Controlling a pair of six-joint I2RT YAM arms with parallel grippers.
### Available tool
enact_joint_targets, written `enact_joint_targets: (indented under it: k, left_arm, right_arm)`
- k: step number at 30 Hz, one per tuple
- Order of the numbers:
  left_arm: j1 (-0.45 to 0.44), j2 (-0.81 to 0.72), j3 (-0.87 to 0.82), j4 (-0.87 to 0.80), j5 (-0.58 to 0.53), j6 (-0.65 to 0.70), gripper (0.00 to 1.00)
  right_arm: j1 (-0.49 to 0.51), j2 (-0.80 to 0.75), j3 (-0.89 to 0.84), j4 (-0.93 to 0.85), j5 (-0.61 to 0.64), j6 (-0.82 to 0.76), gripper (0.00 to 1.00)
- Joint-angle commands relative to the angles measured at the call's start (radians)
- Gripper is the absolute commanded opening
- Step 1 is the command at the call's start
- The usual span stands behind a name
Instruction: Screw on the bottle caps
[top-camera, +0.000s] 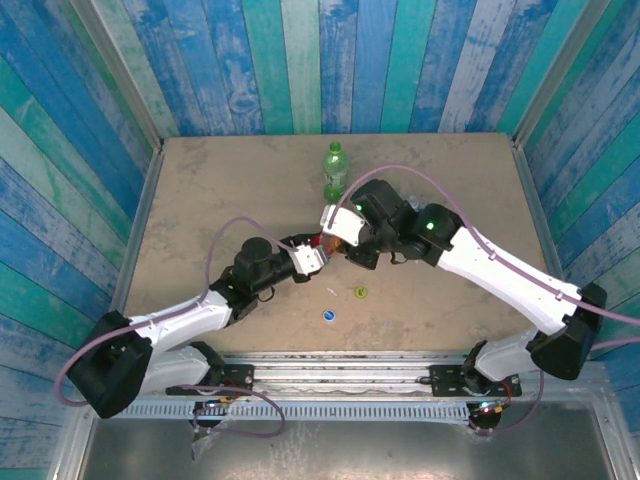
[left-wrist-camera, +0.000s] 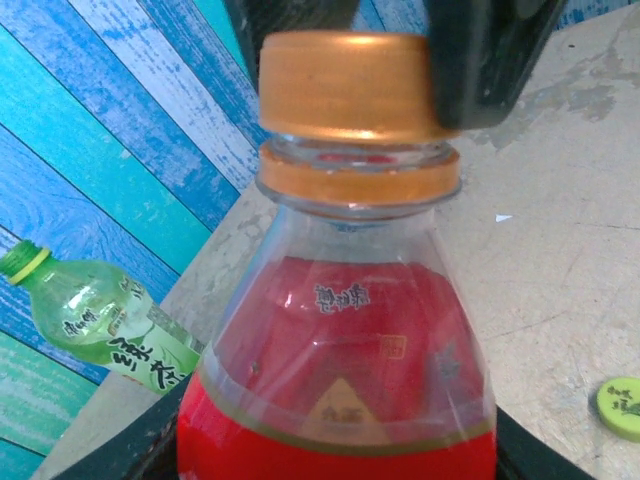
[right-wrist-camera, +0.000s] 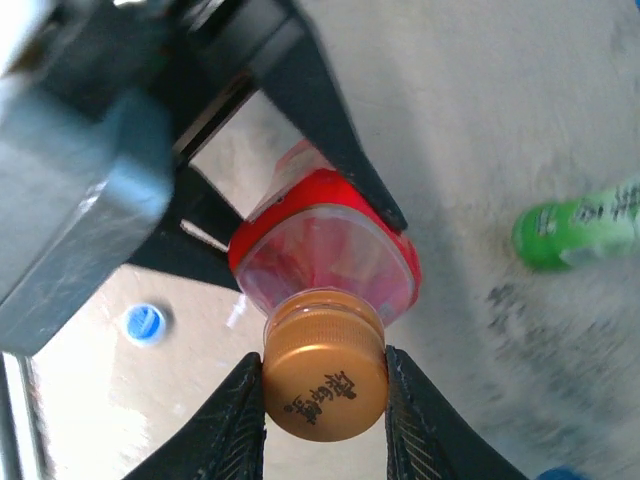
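Mostly hidden overhead, red bottle (left-wrist-camera: 340, 400) — left hand (top-camera: 316, 248) clamps it, right hand (right-wrist-camera: 325, 415) pinches orange cap (right-wrist-camera: 325, 375).

Three bottles (top-camera: 335, 172) (left-wrist-camera: 340, 380); four caps (top-camera: 328, 316) (top-camera: 360, 292) (right-wrist-camera: 325, 375) (one orange)

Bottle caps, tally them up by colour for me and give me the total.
Orange cap, on the red bottle: 1
Blue cap: 1
Yellow-green cap: 1
Green cap, on the green bottle: 1
Total: 4
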Motion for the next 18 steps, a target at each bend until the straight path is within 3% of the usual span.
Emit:
enact_joint_targets:
  k: [1, 4, 7, 13, 18]
  left_arm:
    - [-0.003, -0.016, 0.030, 0.040, 0.001, -0.017, 0.51]
    - [-0.003, 0.004, 0.041, 0.045, 0.006, -0.021, 0.51]
    - [-0.003, 0.015, 0.048, 0.043, 0.015, -0.021, 0.51]
    - [-0.003, 0.002, 0.039, 0.035, 0.017, -0.014, 0.51]
    - [-0.003, -0.004, 0.030, 0.033, 0.013, -0.008, 0.51]
  right_arm:
    - [-0.010, -0.059, -0.050, 0.102, 0.108, 0.665, 0.02]
    - [-0.009, -0.074, -0.070, 0.103, 0.010, 0.783, 0.10]
    - [-0.013, -0.083, -0.057, 0.062, -0.011, 0.694, 0.19]
    - [-0.014, -0.117, -0.054, 0.008, -0.024, 0.262, 0.58]
    - [-0.012, -0.170, -0.039, -0.056, -0.083, -0.229, 0.63]
